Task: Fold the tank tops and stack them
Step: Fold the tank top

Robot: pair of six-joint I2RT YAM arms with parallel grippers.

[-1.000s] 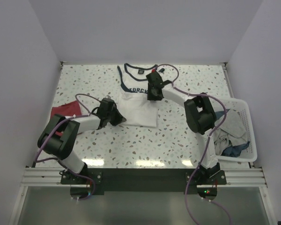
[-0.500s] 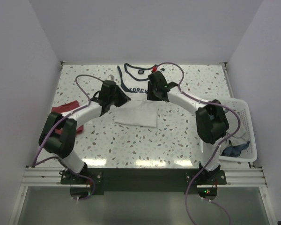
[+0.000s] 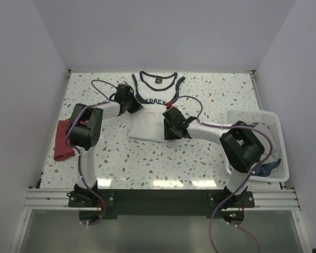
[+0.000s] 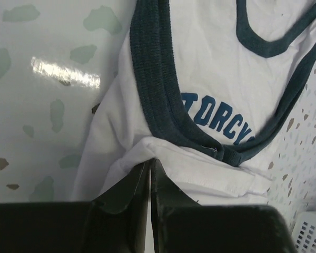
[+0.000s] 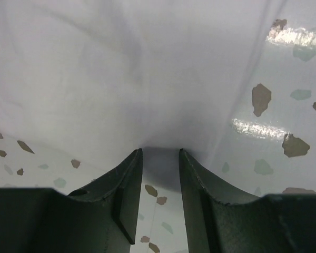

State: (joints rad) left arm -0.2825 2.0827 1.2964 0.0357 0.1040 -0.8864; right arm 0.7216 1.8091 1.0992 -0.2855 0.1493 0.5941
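Note:
The white tank top (image 3: 147, 122) with navy trim lies at the middle back of the table, its lower part folded up under the blue chest lettering. My left gripper (image 3: 131, 104) is at its left side, shut on a white fold of the hem (image 4: 200, 174); the jaws (image 4: 149, 162) are pressed together on the cloth. My right gripper (image 3: 171, 130) is at the top's near right edge, open, with the white cloth edge (image 5: 147, 68) at its fingertips (image 5: 159, 152). The dark red tank top (image 3: 63, 141) lies crumpled at the table's left edge.
A white lattice basket (image 3: 253, 113) holding other clothes, some blue (image 3: 264, 168), stands at the right edge; a corner of the basket also shows in the left wrist view (image 4: 312, 232). White walls close in the speckled table (image 3: 147, 158) on three sides.
My left gripper has moved from the top's near left corner up toward the back. My right gripper has moved from the chest down to the near right edge. The top's lower part is still folded.

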